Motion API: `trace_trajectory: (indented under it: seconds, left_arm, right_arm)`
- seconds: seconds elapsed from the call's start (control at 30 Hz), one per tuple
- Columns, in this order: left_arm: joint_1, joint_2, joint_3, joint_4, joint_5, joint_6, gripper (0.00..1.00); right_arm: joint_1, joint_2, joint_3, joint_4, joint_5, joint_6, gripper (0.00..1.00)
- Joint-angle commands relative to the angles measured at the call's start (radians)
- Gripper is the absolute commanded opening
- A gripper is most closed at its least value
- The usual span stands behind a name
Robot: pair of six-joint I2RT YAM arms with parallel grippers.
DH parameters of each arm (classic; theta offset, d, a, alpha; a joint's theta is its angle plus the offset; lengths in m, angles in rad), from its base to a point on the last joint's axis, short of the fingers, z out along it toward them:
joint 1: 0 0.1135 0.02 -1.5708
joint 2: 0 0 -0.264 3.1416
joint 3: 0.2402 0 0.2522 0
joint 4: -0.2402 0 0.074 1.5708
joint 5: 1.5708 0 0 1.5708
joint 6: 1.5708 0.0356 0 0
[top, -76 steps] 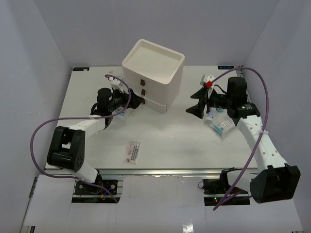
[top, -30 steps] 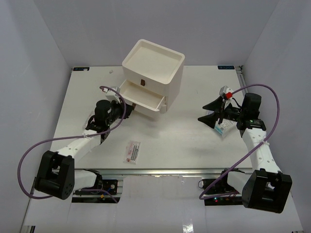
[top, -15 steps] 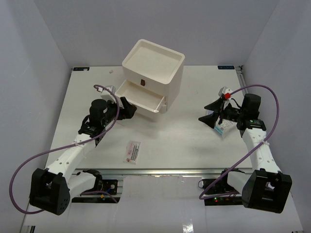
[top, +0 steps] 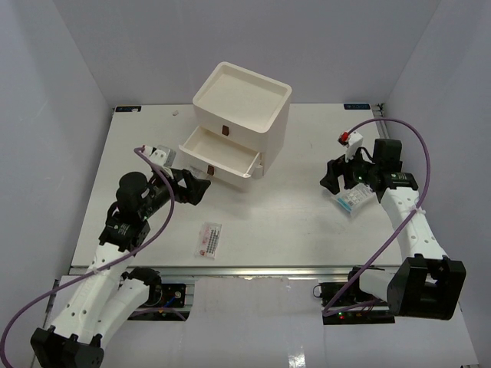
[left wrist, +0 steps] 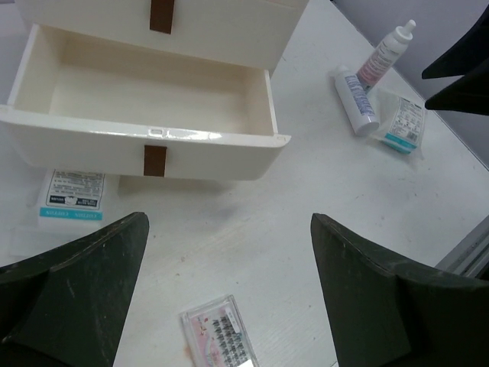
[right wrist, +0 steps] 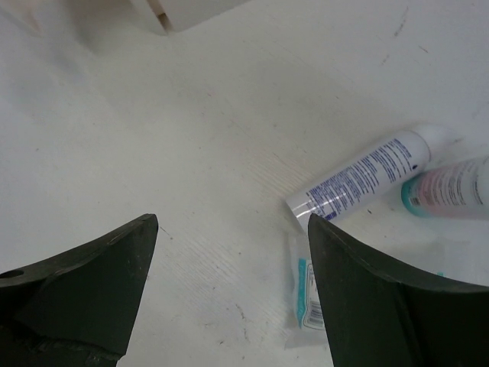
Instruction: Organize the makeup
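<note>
The cream box point(top: 242, 100) has its middle drawer point(top: 219, 153) pulled open and empty point(left wrist: 153, 95). My left gripper point(top: 196, 186) is open and empty, just in front of the drawer point(left wrist: 229, 222). A clear sachet with pink-red print point(top: 209, 239) lies below it point(left wrist: 221, 332). A blue-print sachet point(left wrist: 71, 197) lies under the drawer's left end. My right gripper point(top: 331, 182) is open and empty point(right wrist: 231, 222), beside a white-blue tube point(right wrist: 367, 180), a small white bottle point(right wrist: 451, 187) and a blue-print sachet point(top: 354, 201). No sponges are in view.
The box's top tray point(top: 244, 86) is bare. The table's point(top: 291, 222) near edge rail runs close in front of the pink sachet. Purple cables loop beside both arms. The right wall stands close to the right arm.
My left gripper has let go of the drawer and pulled back toward the near left; the drawer stays open. My right gripper has moved right and lower and tipped down over the tube and sachet.
</note>
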Motion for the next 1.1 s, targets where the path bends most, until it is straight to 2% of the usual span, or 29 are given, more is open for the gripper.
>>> trace_trajectory:
  seconds: [0.0,0.17,0.43,0.73,0.9,1.07]
  left_arm:
    - [-0.002,-0.13,-0.113,0.022,-0.009,-0.013,0.98]
    - [-0.003,-0.231,-0.152,0.001,-0.051,-0.047,0.98]
    - [-0.003,-0.229,-0.147,-0.018,-0.035,-0.051,0.98]
    - [-0.002,-0.235,-0.147,-0.021,-0.056,-0.049,0.98]
    - [-0.002,-0.232,-0.146,-0.023,-0.06,-0.047,0.98]
    - [-0.002,-0.231,-0.146,-0.023,-0.063,-0.047,0.98]
  right_arm:
    - [0.012,0.016,0.029,-0.019,0.206,0.232,0.87]
    - [0.028,0.059,-0.017,0.074,0.3,0.361,0.88]
    - [0.083,0.205,0.018,0.131,0.447,0.493,0.88]
    - [0.177,0.341,0.021,0.291,0.789,0.498,0.85]
    - [0.178,0.435,0.057,0.3,0.883,0.511,0.85]
    - [0.178,0.499,0.072,0.305,0.883,0.531,0.83]
